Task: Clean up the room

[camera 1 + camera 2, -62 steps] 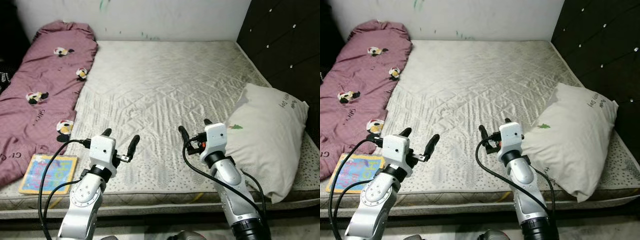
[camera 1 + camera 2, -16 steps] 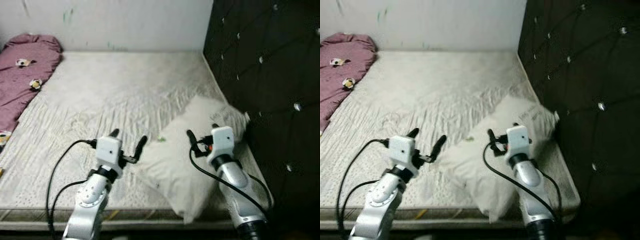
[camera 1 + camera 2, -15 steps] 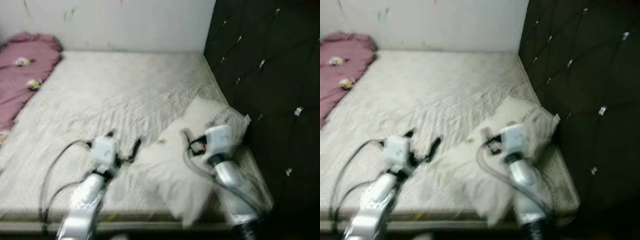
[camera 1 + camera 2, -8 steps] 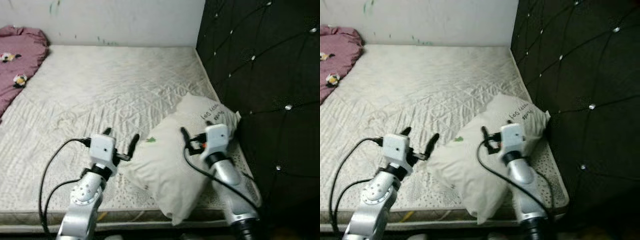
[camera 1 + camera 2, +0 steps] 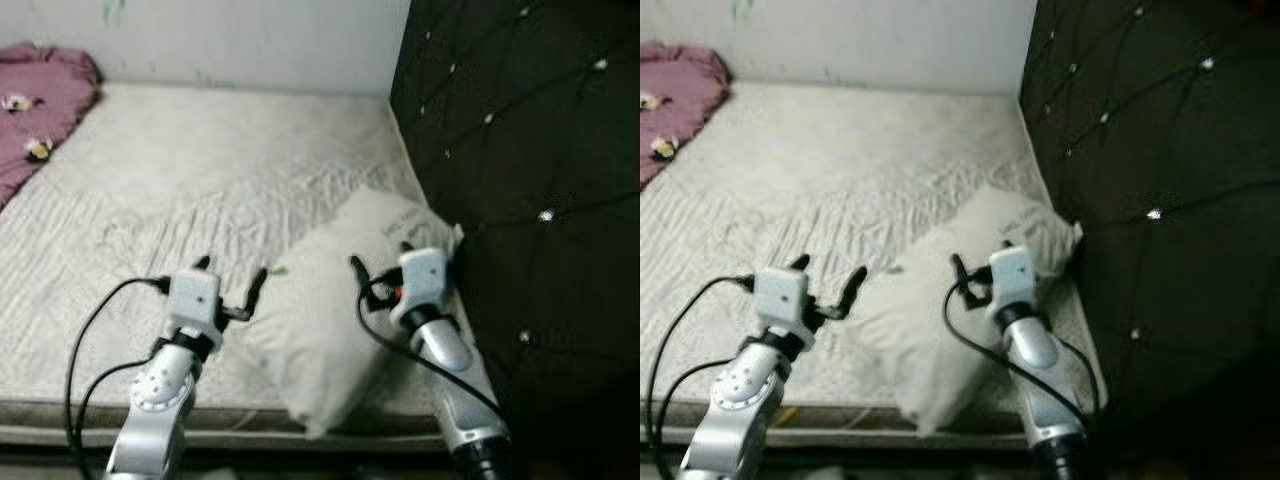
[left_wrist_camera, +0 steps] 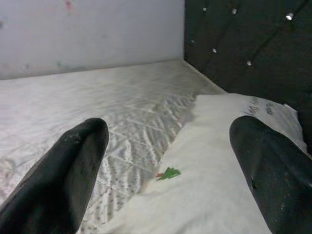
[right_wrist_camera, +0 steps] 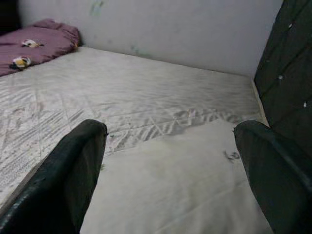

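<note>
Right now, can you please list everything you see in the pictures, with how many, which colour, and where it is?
mattress: one, pale grey quilted, across the middle of the scene.
pillow: one, off-white with a small green mark, on the mattress near its front right corner.
blanket: one, dusky pink with small cartoon prints, at the far left on the mattress.
headboard: one, black tufted, along the right side.
wall: one, white, behind the mattress.
left gripper: one, black fingers, open, beside the pillow.
right gripper: one, black fingers, open, over the pillow.

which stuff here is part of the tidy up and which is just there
Job in hand:
white pillow, lying askew on the mattress
left gripper, open
right gripper, open

Just there:
mattress
pink quilt
dark tufted headboard
</note>
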Robot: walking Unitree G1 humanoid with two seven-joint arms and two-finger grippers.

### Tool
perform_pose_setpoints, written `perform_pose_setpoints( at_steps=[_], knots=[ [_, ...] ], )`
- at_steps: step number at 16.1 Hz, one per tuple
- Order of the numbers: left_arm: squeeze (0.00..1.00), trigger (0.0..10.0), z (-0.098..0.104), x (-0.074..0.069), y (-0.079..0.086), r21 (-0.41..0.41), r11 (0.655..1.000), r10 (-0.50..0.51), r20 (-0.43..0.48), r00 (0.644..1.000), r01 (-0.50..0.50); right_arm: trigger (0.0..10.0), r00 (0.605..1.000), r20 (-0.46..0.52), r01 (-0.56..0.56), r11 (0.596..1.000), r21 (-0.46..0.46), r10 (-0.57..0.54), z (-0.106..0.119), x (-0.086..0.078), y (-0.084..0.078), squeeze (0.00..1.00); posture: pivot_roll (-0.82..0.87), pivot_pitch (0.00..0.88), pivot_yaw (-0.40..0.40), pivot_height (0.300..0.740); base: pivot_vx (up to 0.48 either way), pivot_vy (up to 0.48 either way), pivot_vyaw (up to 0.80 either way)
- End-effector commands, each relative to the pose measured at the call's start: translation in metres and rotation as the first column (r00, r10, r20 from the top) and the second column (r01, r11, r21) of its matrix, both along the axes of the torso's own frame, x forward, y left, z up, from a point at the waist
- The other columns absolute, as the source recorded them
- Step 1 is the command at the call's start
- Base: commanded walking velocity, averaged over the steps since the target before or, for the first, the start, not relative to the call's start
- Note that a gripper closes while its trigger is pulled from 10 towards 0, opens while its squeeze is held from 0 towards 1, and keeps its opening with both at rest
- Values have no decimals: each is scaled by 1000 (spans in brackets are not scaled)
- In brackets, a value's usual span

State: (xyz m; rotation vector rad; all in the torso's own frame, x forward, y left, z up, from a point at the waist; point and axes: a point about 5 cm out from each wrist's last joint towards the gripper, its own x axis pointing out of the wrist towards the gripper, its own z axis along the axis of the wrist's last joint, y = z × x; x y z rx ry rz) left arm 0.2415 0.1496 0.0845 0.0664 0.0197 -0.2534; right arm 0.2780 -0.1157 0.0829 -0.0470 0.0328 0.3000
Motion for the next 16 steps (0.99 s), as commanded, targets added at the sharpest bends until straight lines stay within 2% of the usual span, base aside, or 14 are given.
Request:
perform_pose_setpoints(
  at_steps=[1,4,7,10,11,13,14,16],
  knots=[
    [0,10000,0,0,-8,-9,1000,-24,-2,1000,24,10000,1000,-6,26,1000,-14,-26,0,1,-9,0,-29,0,-19,740,0,0,0],
    [0,10000,1,1,-8,-22,1000,-19,-1,1000,19,10000,1000,-6,28,999,-17,-28,0,2,-10,0,-25,6,-27,740,0,0,0],
    [0,10000,8,8,-3,-13,999,33,43,999,-33,10000,999,4,35,999,-31,-35,3,6,-12,0,-5,19,-36,740,0,0,0],
    [0,10000,13,10,10,77,984,158,66,985,-163,10000,999,15,42,999,-22,-41,5,6,-7,0,11,32,-20,740,0,0,0],
    [0,10000,8,7,18,46,981,186,22,982,-186,10000,999,13,47,999,-9,-47,4,4,-3,0,8,32,-17,740,0,0,0],
    [0,10000,3,5,23,33,977,212,2,977,-212,10000,999,7,54,999,-1,-54,3,3,-2,0,-2,26,-15,740,0,0,-400],
    [0,10000,-1,0,22,25,977,214,-9,977,-214,10000,998,4,59,998,7,-59,2,0,-4,0,-10,14,-18,740,0,0,-800],
    [0,10000,-3,-3,13,26,988,153,-10,988,-153,10000,998,-1,61,998,5,-61,0,0,-6,0,-10,6,-23,740,0,0,0]
  ],
)
